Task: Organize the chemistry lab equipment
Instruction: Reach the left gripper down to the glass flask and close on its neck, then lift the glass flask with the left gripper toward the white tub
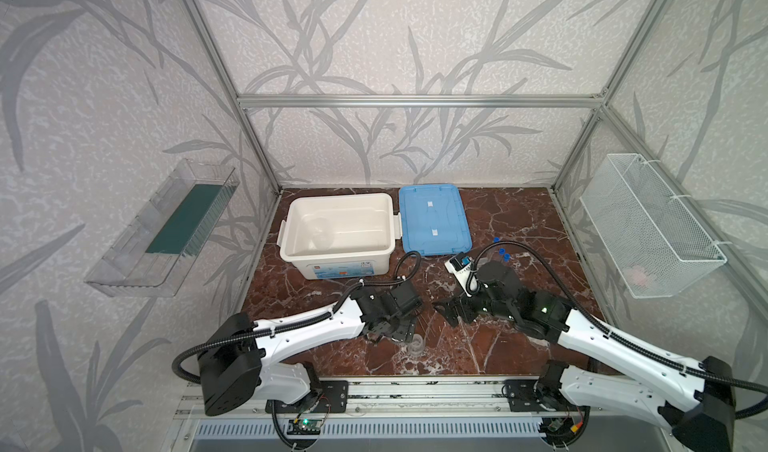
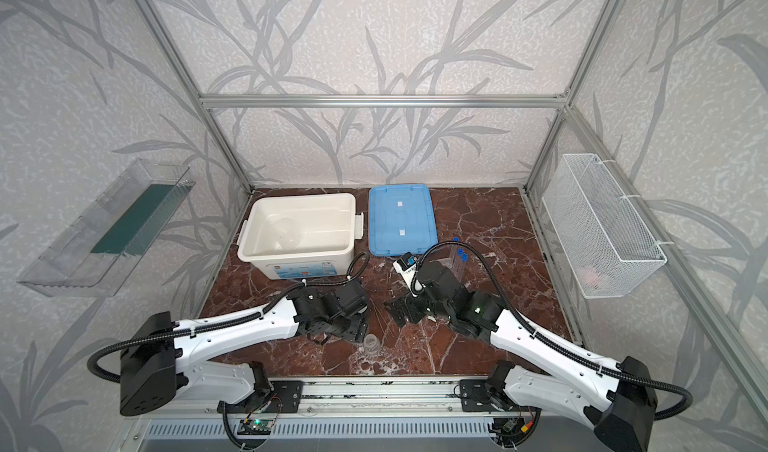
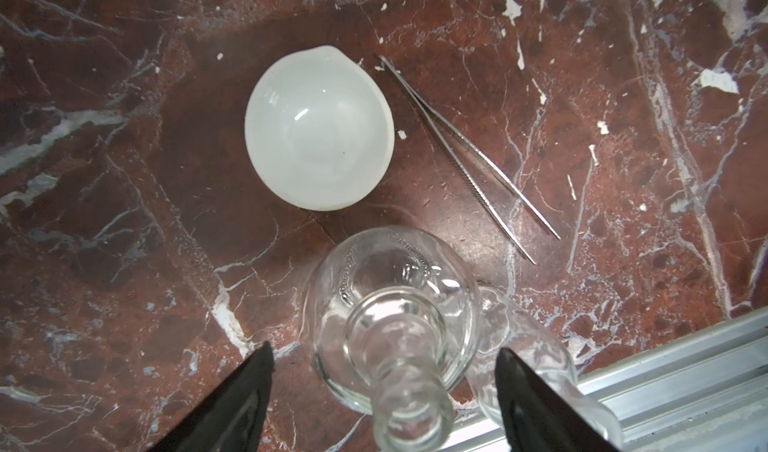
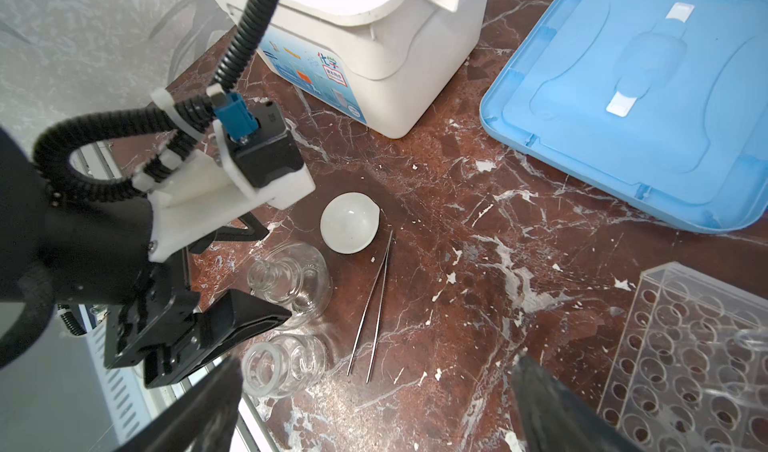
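While the left gripper (image 3: 383,349) stands open around the flask (image 3: 395,304), near the table's (image 3: 124,221) front edge, one finger (image 3: 536,400) is close to a beaker (image 3: 528,329); closing could knock it over. Right gripper (image 4: 378,360) hangs open, empty.

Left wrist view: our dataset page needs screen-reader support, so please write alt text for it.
A clear glass flask stands between the spread black fingers of the open left hand, ungripped, on a red-brown marble tabletop. Beyond it lies a round white dish with metal tweezers beside it; a second clear glass vessel stands beside the flask.
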